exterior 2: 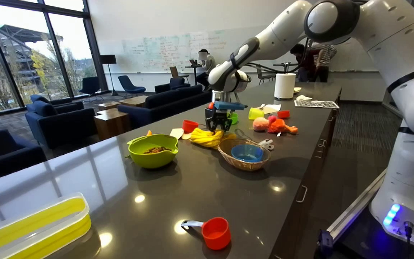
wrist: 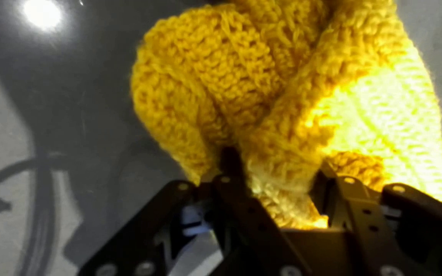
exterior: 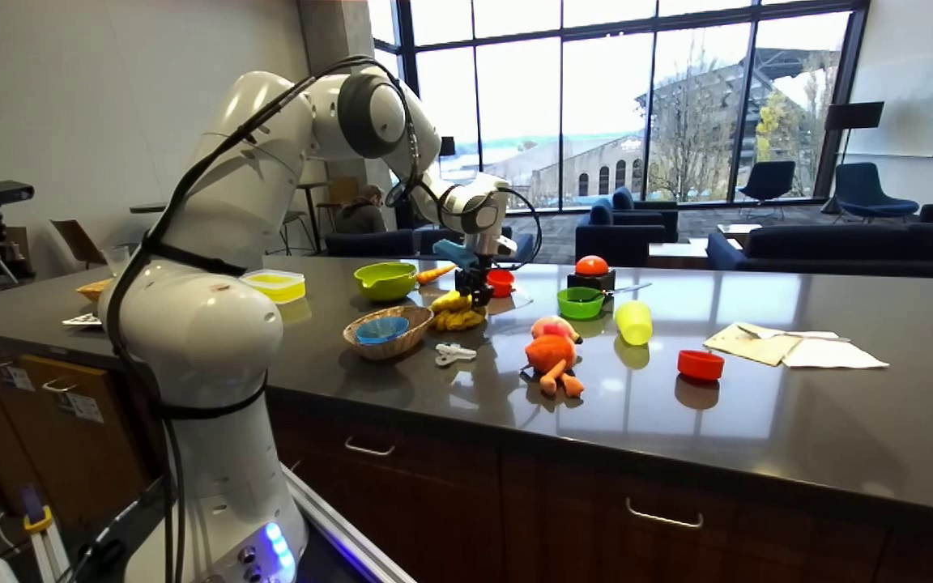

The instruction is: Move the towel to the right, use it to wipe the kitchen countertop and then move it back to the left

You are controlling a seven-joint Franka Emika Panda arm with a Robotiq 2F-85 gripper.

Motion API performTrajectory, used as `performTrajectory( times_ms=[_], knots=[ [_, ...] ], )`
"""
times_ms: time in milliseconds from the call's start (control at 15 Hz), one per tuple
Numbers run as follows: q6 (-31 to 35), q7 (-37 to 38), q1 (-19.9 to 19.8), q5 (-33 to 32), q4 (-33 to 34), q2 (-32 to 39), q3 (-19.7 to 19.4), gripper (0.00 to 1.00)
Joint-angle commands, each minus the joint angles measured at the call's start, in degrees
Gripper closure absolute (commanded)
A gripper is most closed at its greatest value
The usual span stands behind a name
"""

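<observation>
red measuring cup (exterior 2: 216, 233) and yellow container (exterior 2: 72, 230) foremost, beyond them tool (wrist: 277, 163) closing around yellow towel (wrist: 244, 76), basket (exterior 2: 244, 165) just beside

We point our gripper (wrist: 276, 163) down, fingers (wrist: 231, 165) parted; whether they clamp, we cannot tell. Our wrist (exterior: 483, 212) sits directly above it, and higher up our arm (exterior: 256, 190) bends in an arch.

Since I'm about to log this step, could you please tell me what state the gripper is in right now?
Gripper: half open, closing around a bunched fold of the yellow knitted towel.
</observation>
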Motion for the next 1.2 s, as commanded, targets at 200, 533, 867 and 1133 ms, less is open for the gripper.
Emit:
performTrajectory(
  times_ms=[200,533,867,1133],
  knots=[
    [0.71,0.68,-0.36,-0.93,-0.95,-1.03,-1.17,1.00],
    [1.62,2.35,-2.52,-0.28,0.12,-1.07,-3.64,0.97],
    [1.41,2.68,-5.77,0.55,0.83,-1.15,-4.89,0.97],
    [0.38,3.13,-4.14,-1.30,0.39,-1.05,-4.34,0.97]
  ],
)
